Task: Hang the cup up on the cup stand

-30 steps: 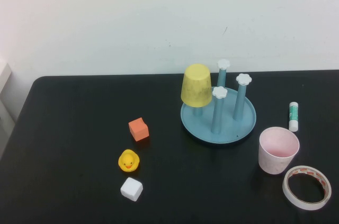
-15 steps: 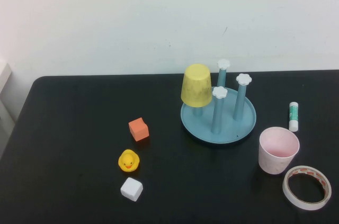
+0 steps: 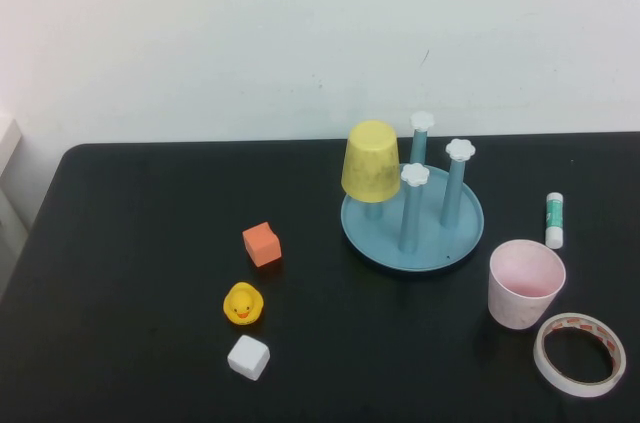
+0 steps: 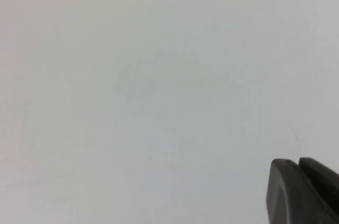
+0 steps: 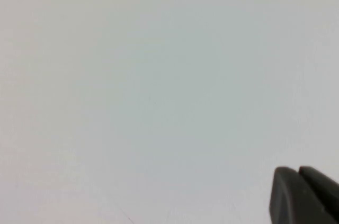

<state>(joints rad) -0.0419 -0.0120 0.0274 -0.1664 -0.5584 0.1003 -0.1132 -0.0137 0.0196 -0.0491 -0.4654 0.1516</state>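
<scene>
Cup [image 3: 526,284] upright beside cup stand [image 3: 412,233] — both end effectors [image 4: 303,192] [image 5: 302,195] pressed together, away facing wall.

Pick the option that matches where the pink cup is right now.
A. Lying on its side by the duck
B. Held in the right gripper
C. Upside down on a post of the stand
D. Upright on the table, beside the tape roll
D: the pink cup stands mouth-up on the table, next to the tape roll and off the cup stand; the left gripper and right gripper, both shut, face only a blank wall.
</scene>
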